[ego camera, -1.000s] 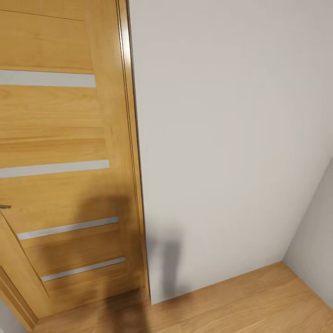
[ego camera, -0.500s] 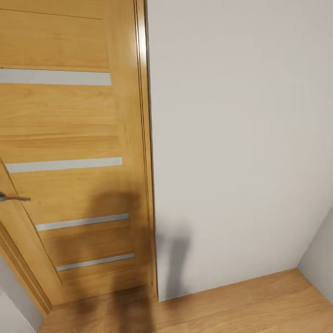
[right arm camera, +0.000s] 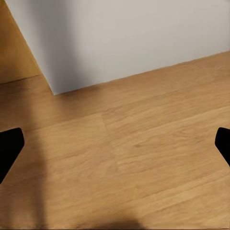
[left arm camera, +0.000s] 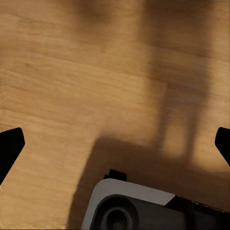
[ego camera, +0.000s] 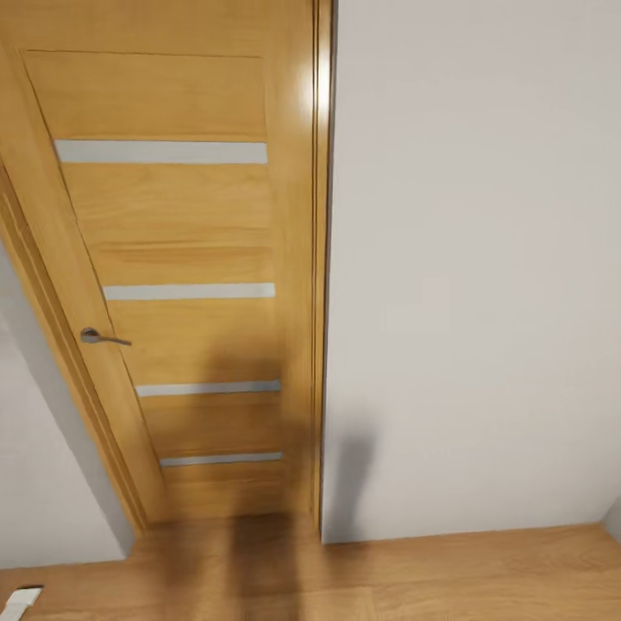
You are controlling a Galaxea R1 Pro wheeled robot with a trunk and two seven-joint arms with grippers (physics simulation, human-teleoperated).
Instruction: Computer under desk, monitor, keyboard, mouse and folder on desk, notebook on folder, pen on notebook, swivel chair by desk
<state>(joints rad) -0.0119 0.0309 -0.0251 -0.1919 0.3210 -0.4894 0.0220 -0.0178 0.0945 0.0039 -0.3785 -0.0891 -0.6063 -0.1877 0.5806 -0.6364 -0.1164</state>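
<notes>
Your left gripper (left arm camera: 115,143) has its jaws spread wide: you see only the two dark fingertips (left arm camera: 9,148), one at each side edge of the left wrist view, both cut off by the frame, with nothing between them. Under them lies the light oak plank floor (left arm camera: 72,86), crossed by soft shadows, and a white and grey rounded part of your robot's base (left arm camera: 129,208), cut off by the frame edge, so its shape is hard to make out.

Your right gripper (right arm camera: 115,143) is likewise wide apart and empty, its black fingertips (right arm camera: 9,146) clipped at the two side edges of the right wrist view. Past them the same oak floor meets a plain pale grey wall (right arm camera: 129,38).

In the head view you face a honey-coloured wooden door (ego camera: 181,259) with four narrow frosted strips and a small grey metal lever handle (ego camera: 102,337). The grey wall stands to its right, and a dark blurred shadow falls across the door's lower part and the floor. A small white object (ego camera: 19,597) at the lower left corner is cut off, and you cannot tell what it is.

From these pictures you cannot place the desk, chair, folder or any other workspace item.
</notes>
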